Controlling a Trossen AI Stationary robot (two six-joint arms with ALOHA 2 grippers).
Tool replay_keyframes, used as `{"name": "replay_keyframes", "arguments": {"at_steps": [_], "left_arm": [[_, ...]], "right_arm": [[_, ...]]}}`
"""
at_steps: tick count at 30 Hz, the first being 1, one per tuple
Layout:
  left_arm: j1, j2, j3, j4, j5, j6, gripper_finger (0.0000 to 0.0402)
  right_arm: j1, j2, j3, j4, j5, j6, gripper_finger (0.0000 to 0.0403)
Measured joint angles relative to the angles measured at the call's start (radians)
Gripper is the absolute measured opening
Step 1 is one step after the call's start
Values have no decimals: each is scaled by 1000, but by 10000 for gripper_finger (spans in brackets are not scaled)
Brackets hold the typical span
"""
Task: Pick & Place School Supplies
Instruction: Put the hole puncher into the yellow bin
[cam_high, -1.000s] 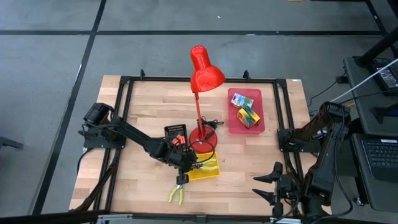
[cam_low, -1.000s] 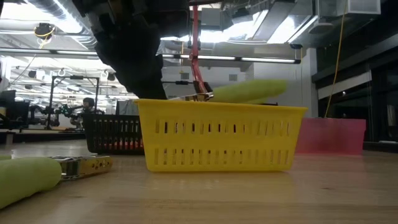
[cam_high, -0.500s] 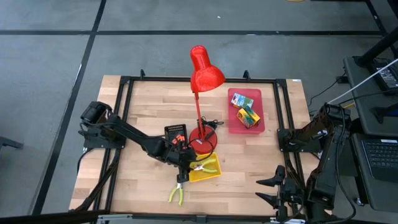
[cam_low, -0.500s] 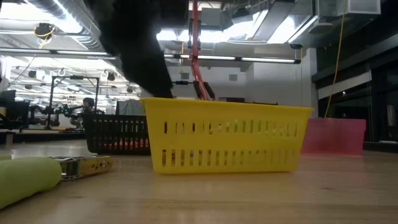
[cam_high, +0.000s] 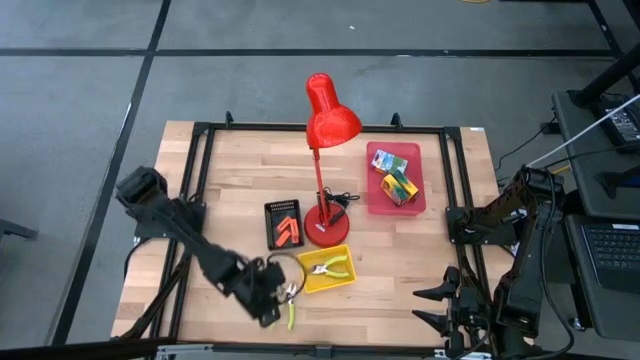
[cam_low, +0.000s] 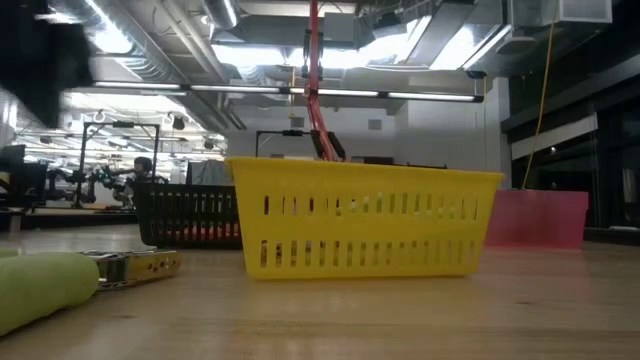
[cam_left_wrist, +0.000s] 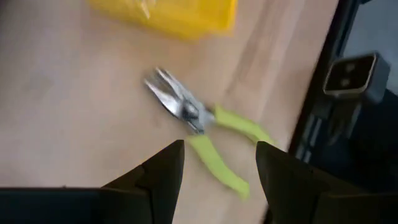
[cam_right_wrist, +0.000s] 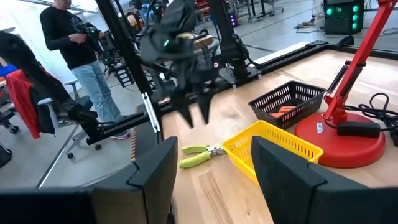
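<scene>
One pair of pliers (cam_left_wrist: 199, 121) with yellow-green handles lies flat on the table near its front edge, also seen as the pliers (cam_high: 291, 312). My left gripper (cam_left_wrist: 219, 168) hovers open just above them, near the handles, touching nothing. A second pair of pliers (cam_high: 331, 267) lies in the yellow tray (cam_high: 345, 281). Crayon boxes (cam_high: 397, 180) sit in the pink tray (cam_high: 374, 200). Orange pieces (cam_high: 287, 228) lie in the black tray (cam_high: 272, 212). My right gripper (cam_high: 428, 307) waits open at the near right, pointing level across the table.
The tall red lamp (cam_high: 322, 120) stands on its round base (cam_high: 325, 228) mid-table, right of the black tray and beyond the yellow one. A black frame rail (cam_left_wrist: 323, 112) runs along the near edge close to the loose pliers. Bare wood lies left of them. A person (cam_right_wrist: 68, 37) stands beyond the table.
My left gripper has let go of a pair of pliers, which now lie in the yellow tray. It then swung quickly toward the near left, away from the tray, rolling its wrist, and now hangs over the pliers on the table.
</scene>
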Motion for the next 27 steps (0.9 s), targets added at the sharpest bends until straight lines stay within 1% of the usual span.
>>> {"name": "replay_keyframes", "arguments": {"at_steps": [4, 8, 13, 18, 23, 25, 27], "left_arm": [[-67, 94, 0, 96, -13, -143, 196], [-82, 186, 0, 179, -20, -199, 196], [-84, 237, 16, 138, -54, -265, 196], [-80, 258, 32, 93, -33, -280, 196], [-80, 262, 29, 75, -34, -283, 193], [-79, 262, 29, 66, -30, -287, 182], [-78, 263, 29, 56, -26, -292, 157]], "right_arm": [[0, 0, 0, 11, 0, -21, 208], [0, 0, 0, 45, 0, -62, 208], [0, 0, 0, 91, -8, -110, 208], [2, 1, 0, 122, -19, -136, 208], [3, 1, 0, 126, -19, -150, 208], [3, 1, 0, 129, -19, -151, 208], [3, 1, 0, 129, -20, -151, 208]]}}
